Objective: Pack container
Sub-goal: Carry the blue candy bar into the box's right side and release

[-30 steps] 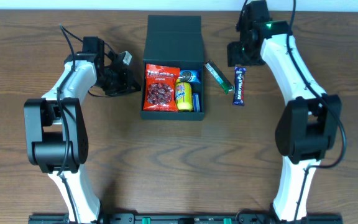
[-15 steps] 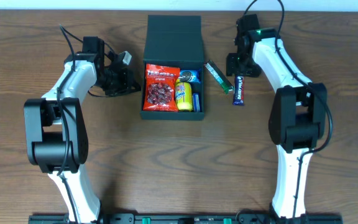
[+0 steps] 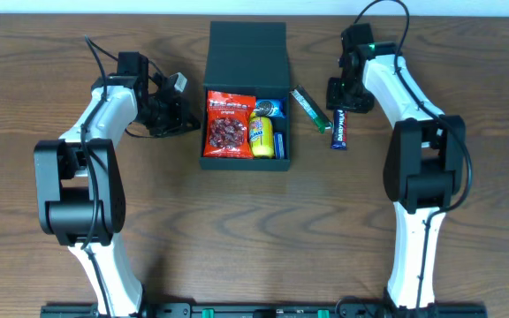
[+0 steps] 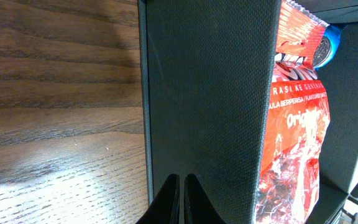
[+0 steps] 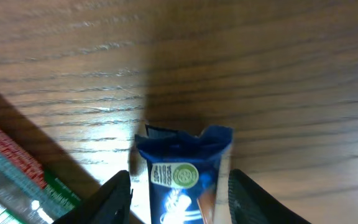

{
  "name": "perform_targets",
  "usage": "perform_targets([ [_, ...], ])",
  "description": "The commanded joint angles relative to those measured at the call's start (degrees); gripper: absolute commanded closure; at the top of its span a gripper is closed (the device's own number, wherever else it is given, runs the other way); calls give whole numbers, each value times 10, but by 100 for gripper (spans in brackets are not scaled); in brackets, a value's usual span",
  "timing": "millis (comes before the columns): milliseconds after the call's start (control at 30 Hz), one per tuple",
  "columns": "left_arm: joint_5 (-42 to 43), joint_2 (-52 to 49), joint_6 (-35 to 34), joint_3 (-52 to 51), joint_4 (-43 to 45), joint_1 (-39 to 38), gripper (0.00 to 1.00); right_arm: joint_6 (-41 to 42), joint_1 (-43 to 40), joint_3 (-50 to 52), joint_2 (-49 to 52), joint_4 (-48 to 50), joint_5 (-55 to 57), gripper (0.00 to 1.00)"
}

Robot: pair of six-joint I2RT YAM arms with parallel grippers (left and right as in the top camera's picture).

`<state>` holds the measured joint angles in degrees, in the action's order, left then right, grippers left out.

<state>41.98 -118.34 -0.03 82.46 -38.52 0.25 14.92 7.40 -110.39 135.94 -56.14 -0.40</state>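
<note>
Right gripper [image 3: 342,95] shifted slightly over blue bar [image 3: 340,128] (fingers spread), left gripper [image 4: 183,198] closed beside container [image 4: 210,93]

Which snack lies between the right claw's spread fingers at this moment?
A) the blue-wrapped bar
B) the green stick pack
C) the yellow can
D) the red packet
A: the right wrist view shows the blue-wrapped bar lying on the table, with the right claw open and one finger on either side of it.

The container [image 4: 207,93] is matt, finely textured board; the table [image 5: 241,56] grained wood; the red packet [image 4: 294,149] glossy plastic.
</note>
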Motion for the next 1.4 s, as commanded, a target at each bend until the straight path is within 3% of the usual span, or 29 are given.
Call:
perform_targets([
  [0, -2, -4, 0, -4, 0, -2, 94, 9, -4, 4, 14, 0, -11, 54],
  [100, -2, -4, 0, -4, 0, -2, 94, 9, -4, 4, 14, 0, -11, 63],
  [167, -2, -4, 0, -4, 0, -2, 94, 9, -5, 4, 14, 0, -11, 88],
  [200, -2, -4, 0, -4, 0, -2, 94, 9, -5, 4, 14, 0, -11, 96],
  [233, -2, -4, 0, -4, 0, -2, 94, 9, -5, 4, 14, 0, -11, 98],
  [333, -2, -4, 0, -4, 0, -2, 94, 9, -5, 2, 13, -5, -12, 95],
  [500, -2, -4, 0, -4, 0, -2, 94, 9, -5, -32, 13, -41, -12, 98],
  [1000, -2, -4, 0, -4, 0, -2, 94, -4, 56, -320, 13, -239, -20, 99],
  [1367, -2, -4, 0, -4, 0, -2, 94, 40, 153, -334, 13, -240, -78, 99],
])
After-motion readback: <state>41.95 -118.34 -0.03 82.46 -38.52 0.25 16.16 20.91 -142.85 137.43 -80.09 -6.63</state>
